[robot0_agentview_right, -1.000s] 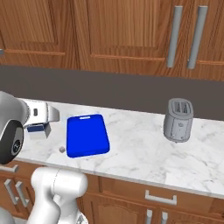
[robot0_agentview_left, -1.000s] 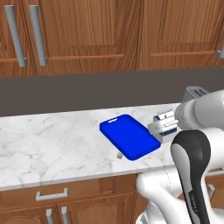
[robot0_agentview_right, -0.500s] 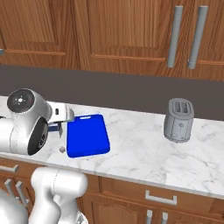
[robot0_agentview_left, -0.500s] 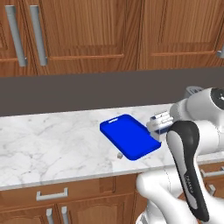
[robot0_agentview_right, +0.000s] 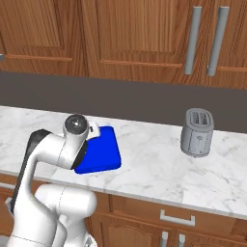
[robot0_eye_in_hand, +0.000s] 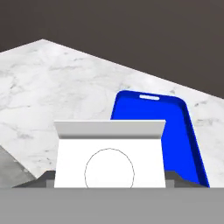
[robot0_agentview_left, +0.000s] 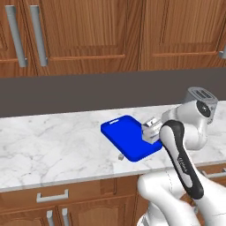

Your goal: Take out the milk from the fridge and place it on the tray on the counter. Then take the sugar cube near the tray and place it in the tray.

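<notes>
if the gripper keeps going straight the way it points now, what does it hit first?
Probably the blue tray: the gripper, shut on the milk carton, points along it. Depth is unclear, so the carton may pass above it toward the dark back wall.

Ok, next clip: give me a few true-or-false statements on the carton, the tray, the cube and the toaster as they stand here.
1. The gripper holds the milk carton. True.
2. The carton stands on the blue tray. False: it is in the gripper at the tray's edge, not set down.
3. The sugar cube lies in the tray. False: it sits on the counter beside it.
4. A toaster stands on the counter. True.
</notes>
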{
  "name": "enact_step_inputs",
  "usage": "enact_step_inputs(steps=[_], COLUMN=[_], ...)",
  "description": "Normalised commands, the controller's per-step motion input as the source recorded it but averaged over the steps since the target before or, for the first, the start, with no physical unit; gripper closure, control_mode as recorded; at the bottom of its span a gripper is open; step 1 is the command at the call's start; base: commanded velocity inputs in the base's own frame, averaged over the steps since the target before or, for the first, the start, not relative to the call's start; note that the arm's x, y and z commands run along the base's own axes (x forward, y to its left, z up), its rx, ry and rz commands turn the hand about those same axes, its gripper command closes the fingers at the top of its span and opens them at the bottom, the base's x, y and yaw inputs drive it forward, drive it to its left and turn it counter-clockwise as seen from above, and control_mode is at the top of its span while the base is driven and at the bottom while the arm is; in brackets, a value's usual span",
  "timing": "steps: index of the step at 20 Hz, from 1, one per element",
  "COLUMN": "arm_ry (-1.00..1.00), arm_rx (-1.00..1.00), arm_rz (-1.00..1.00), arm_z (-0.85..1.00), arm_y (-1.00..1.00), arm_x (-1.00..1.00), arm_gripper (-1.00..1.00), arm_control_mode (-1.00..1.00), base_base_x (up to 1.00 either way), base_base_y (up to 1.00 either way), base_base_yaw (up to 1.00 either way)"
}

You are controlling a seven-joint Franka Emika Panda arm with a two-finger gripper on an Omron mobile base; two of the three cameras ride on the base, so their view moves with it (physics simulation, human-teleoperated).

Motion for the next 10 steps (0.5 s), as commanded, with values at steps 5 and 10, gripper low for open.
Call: enact_step_inputs(steps=[5,10], arm_ry=[-0.01,0.18], arm_rx=[0.00,0.00], arm_rz=[0.16,0.05], arm_z=[-0.48,-0.35], arm_y=[-0.05,-0.03], arm_x=[0.96,0.90], arm_gripper=[1.00,1.00], arm_control_mode=[-1.00,-1.00], base_base_x=[0.00,0.00], base_base_y=[0.00,0.00], base_base_yaw=[0.00,0.00])
